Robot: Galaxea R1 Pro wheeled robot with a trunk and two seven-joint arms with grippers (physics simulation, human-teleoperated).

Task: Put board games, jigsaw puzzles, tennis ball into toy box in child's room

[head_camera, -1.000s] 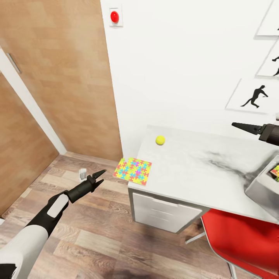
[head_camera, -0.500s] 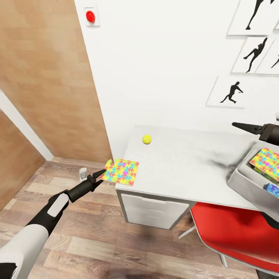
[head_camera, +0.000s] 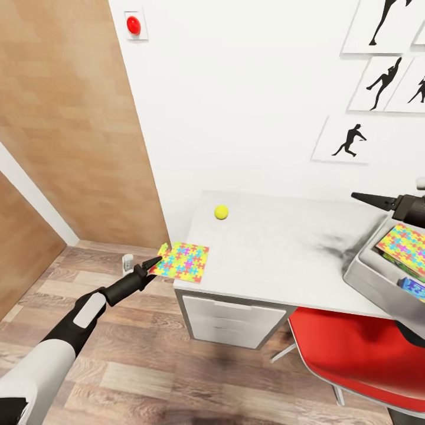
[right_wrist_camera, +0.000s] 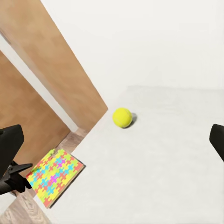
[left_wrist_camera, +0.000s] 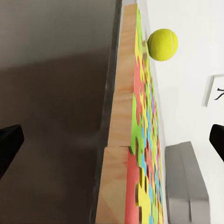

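Observation:
A jigsaw puzzle (head_camera: 184, 262) (right_wrist_camera: 55, 176) lies on the table (head_camera: 277, 248), overhanging its near left corner. My left gripper (head_camera: 154, 263) (left_wrist_camera: 112, 140) is open, its tips level with the puzzle's (left_wrist_camera: 140, 140) overhanging edge. The tennis ball (head_camera: 221, 212) (left_wrist_camera: 163, 44) (right_wrist_camera: 122, 117) rests farther back on the table. The toy box (head_camera: 372, 277) stands at the table's right end with a second jigsaw puzzle (head_camera: 407, 244) on top inside. My right gripper (head_camera: 369, 199) (right_wrist_camera: 112, 142) hangs open above the box's far side. Board games show inside the box too; the bed is out of view.
A red chair (head_camera: 354, 354) is tucked under the table beside white drawers (head_camera: 236, 319). A wooden wall (head_camera: 65, 130) and door stand at the left, with a small white object (head_camera: 127, 262) on the plank floor. Silhouette pictures (head_camera: 348, 139) hang on the white wall.
The head view has panned, bringing the toy box further into sight. My left gripper's tips, a second ago apart from the puzzle, now reach its overhanging edge. The right gripper has kept its pose.

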